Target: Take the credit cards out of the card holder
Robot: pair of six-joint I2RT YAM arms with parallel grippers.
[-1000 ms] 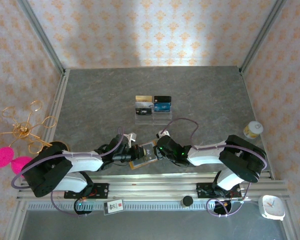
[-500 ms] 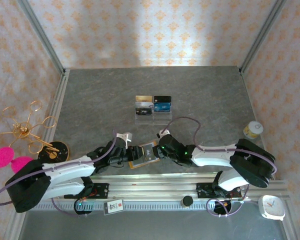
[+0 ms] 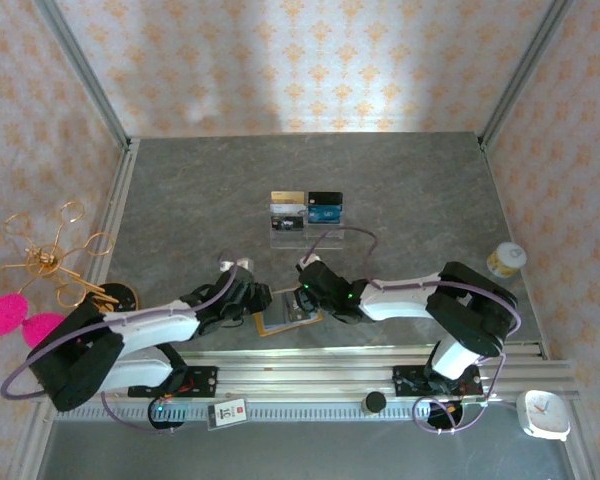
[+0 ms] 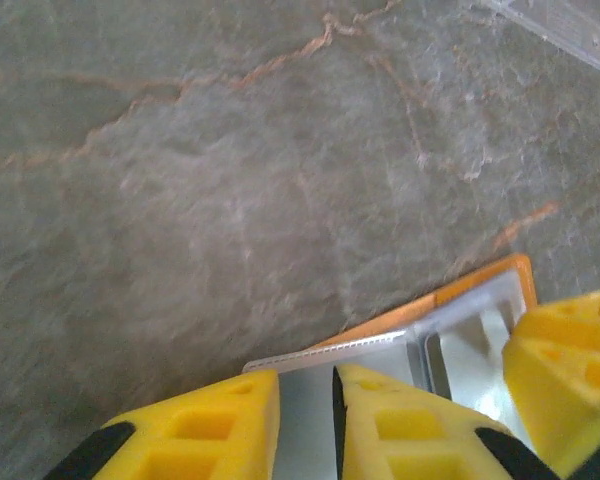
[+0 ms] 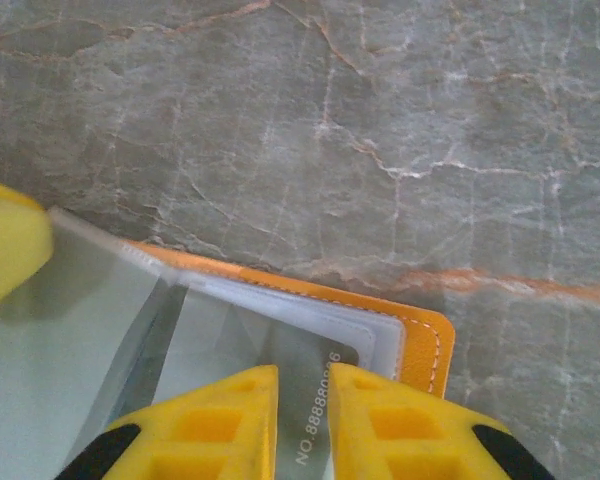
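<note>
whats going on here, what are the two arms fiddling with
Both arms are working on the tan-orange card holder, which lies open on the table near their bases. The left gripper and the right gripper each reach over its clear sleeve pages from opposite sides, jaws almost together. A numbered card sits in the sleeve at the right gripper. Several credit cards stand in the clear display stand further back.

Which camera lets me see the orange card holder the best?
The right wrist camera. The card holder is close up there: orange corner, stitching, clear pockets. The left wrist camera catches its orange edge and a clear pocket. From the top camera the card holder looks tiny, lying between the two arms.
</note>
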